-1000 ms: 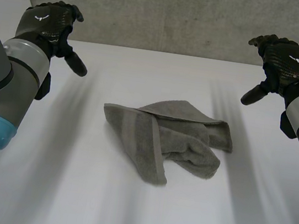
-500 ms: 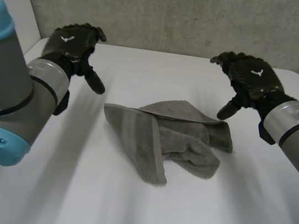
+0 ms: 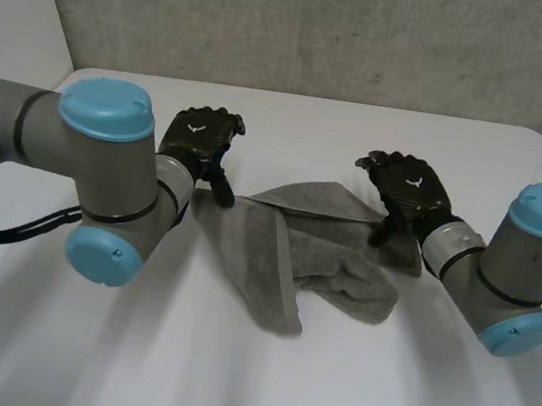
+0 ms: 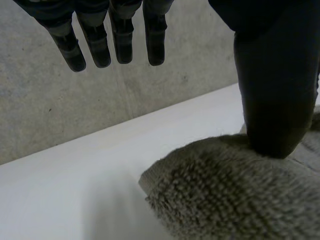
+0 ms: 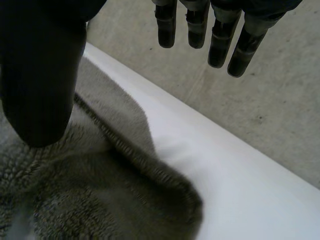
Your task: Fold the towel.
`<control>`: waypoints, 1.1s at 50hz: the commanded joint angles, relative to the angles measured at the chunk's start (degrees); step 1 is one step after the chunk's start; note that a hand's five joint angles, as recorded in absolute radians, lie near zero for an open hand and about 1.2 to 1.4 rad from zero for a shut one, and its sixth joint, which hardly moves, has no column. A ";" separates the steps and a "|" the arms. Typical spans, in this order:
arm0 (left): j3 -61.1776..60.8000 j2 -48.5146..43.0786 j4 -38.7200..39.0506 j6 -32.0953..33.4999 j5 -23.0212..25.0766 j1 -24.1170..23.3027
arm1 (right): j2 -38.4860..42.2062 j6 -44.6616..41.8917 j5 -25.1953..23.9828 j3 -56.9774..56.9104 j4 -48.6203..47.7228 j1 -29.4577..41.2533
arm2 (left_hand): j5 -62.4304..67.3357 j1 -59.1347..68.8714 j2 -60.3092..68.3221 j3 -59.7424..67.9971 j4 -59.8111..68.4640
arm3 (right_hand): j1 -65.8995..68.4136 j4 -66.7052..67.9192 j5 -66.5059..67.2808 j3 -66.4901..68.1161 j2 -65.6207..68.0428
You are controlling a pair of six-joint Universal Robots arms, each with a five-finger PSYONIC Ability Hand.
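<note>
A grey towel (image 3: 315,250) lies crumpled in the middle of the white table (image 3: 256,383). My left hand (image 3: 199,140) is at the towel's left corner, open, its thumb (image 4: 272,100) above the towel (image 4: 235,195) and its fingers (image 4: 120,42) straight above the table. My right hand (image 3: 407,187) is at the towel's right end, open too, its thumb (image 5: 42,85) moving down over the towel (image 5: 100,200) while its fingers (image 5: 200,25) stay straight and apart from the cloth.
A grey concrete wall (image 3: 326,29) rises behind the table's far edge. Both arms reach inward over the table, the left arm (image 3: 93,178) and the right arm (image 3: 514,268) flanking the towel.
Both hands have come down and inward from high at the sides to the towel's two ends. The towel has not moved.
</note>
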 commanded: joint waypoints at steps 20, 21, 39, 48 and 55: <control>2.09 -4.55 -0.03 9.22 -2.18 1.43 | 1.02 -0.02 -0.89 -0.89 0.08 0.53 | 13.44 14.05 13.98 -2.78 -3.11 | 65.56 -4.37 66.24 -2.69 65.57; 2.09 -4.47 -0.03 9.49 -2.35 1.52 | 1.00 -0.02 -0.89 -0.88 0.08 0.53 | 13.44 14.05 13.98 -2.78 -3.11 | 65.56 -4.37 66.24 -2.69 65.57; -7.05 7.49 -0.91 -9.76 3.89 1.34 | -23.51 -0.29 -3.61 13.79 2.27 0.36 | 7.04 7.65 7.59 -2.78 -3.11 | 65.56 -4.37 66.24 -2.69 65.57; -8.19 7.75 -0.56 -12.31 6.88 0.81 | -29.50 -0.02 -4.05 18.19 2.89 -2.02 | 6.20 6.81 6.75 -2.78 -3.11 | 65.56 -4.37 66.24 -2.69 65.57; -7.75 5.64 -0.30 -12.31 6.70 0.90 | -23.81 -0.11 -4.14 16.09 3.86 -2.02 | 6.88 7.49 7.42 -2.78 -3.11 | -3.86 -4.37 -3.17 -2.69 -3.84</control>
